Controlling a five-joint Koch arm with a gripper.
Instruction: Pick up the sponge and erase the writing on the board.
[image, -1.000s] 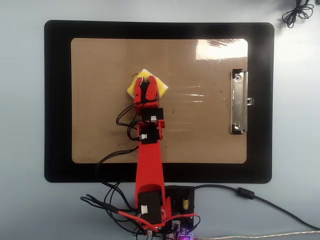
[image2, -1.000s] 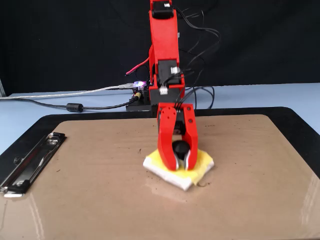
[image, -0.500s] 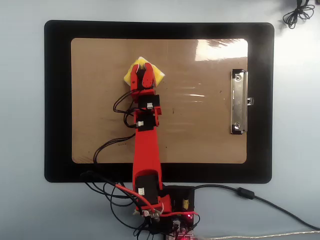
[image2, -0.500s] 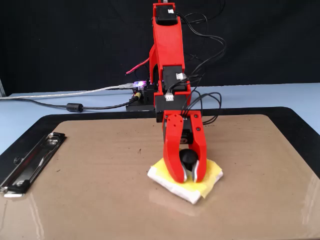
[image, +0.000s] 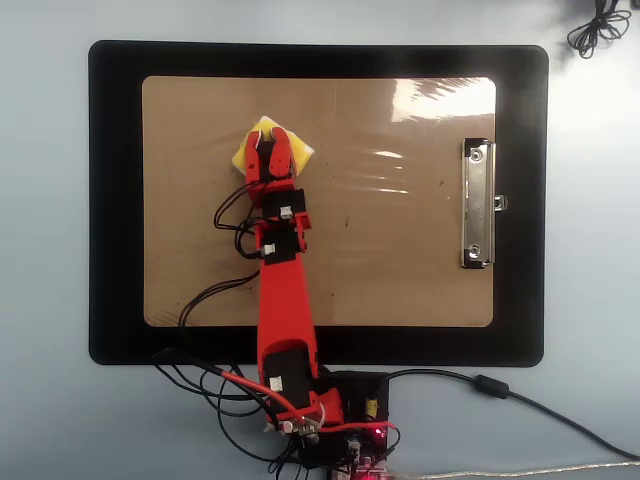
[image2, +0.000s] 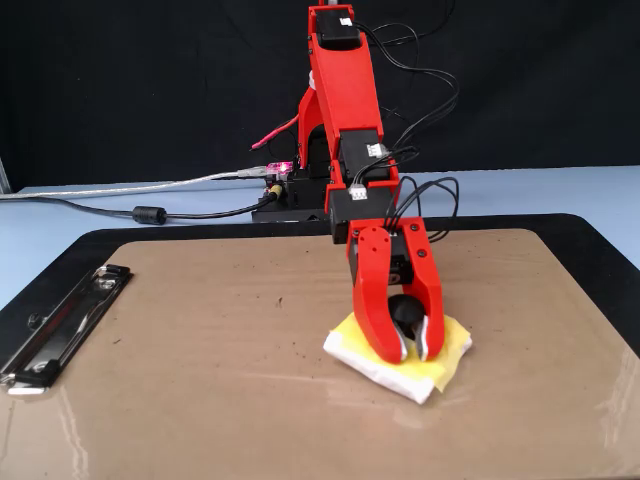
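Fixed view: the sponge (image2: 443, 352) is pressed flat on the board (image2: 200, 360) — its black knob (image2: 404, 311) is clamped between the jaws of the red hand (image2: 411, 350). Seen from overhead, the sponge (image: 245, 152) lies well apart from the board's clip (image: 477, 203) — towards the opposite end.

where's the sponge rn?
The sponge lies on the board, upper left of centre in the overhead view, far from the metal clip. The gripper is closed around its black knob.
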